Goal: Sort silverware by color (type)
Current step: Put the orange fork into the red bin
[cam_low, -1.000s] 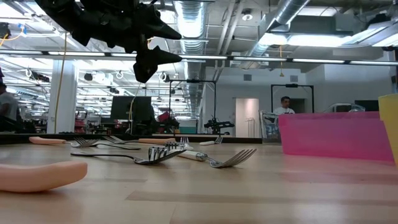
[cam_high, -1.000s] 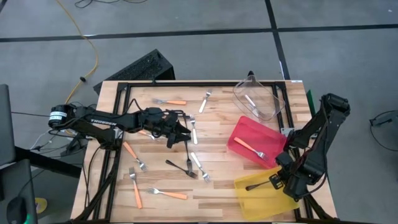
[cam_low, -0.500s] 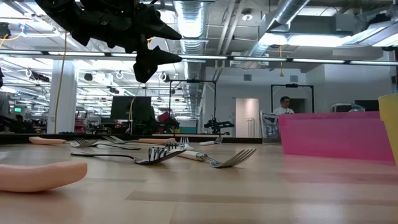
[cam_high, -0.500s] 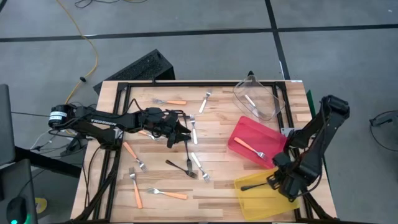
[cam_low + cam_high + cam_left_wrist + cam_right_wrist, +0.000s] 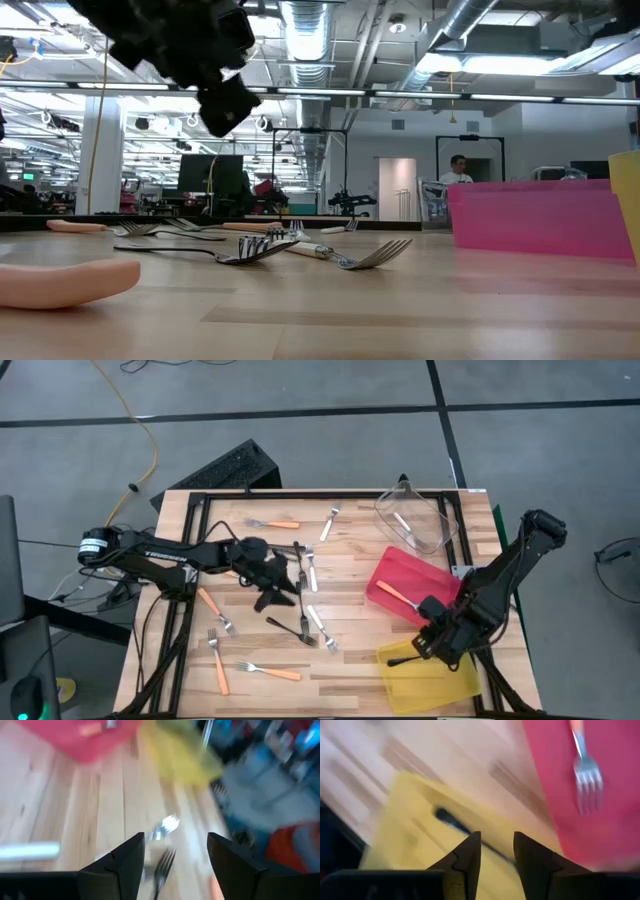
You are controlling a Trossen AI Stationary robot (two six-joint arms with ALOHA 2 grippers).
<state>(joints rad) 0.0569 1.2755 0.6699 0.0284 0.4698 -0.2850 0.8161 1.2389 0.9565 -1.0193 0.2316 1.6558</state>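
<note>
Near frame centre, the left gripper [image 5: 272, 598] hung open, empty. A black fork [image 5: 290, 628] lay just below-right, its length slanting down-right. Lower right, the right gripper [image 5: 422, 645] stood slightly parted, empty, over the yellow bin [image 5: 440, 675].

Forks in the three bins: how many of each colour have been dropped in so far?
Orange-handled fork, in the red bin: 1
Black fork, in the yellow bin: 1
Pale fork, in the clear bin: 1
Total: 3
</note>
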